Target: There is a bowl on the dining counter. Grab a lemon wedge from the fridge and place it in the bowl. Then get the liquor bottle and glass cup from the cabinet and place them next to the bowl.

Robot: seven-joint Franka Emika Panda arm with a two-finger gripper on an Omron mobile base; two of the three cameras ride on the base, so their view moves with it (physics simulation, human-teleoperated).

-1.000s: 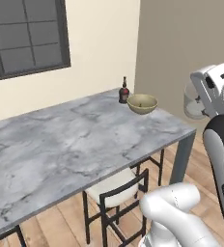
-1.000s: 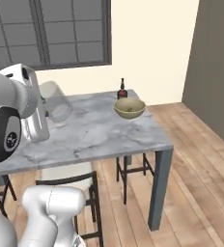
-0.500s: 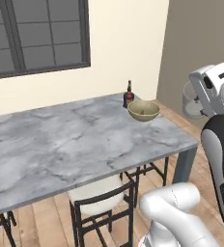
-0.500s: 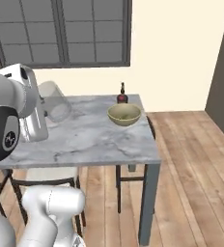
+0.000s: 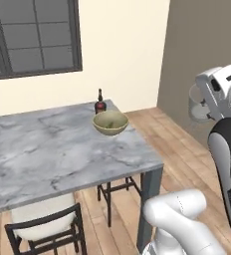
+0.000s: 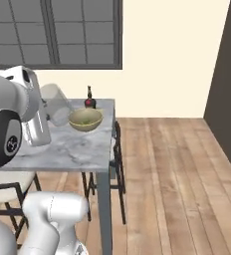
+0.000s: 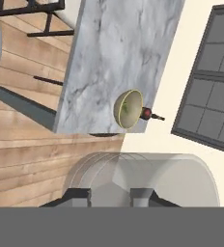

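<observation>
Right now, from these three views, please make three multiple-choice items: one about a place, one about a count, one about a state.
1. Where does the liquor bottle stand?
A. on the floor
B. on the dining counter, just behind the bowl
C. inside the bowl

2. How many bowls are on the counter?
A. one
B. two
C. three

3. What is the gripper doing?
A. open, empty
B. holding the bottle
C. holding the glass cup

Answers: 1 B, the bottle rises beside the bowl's far rim. 2 A, one olive bowl. 3 C, the hand view shows the clear cup between the fingers.
</observation>
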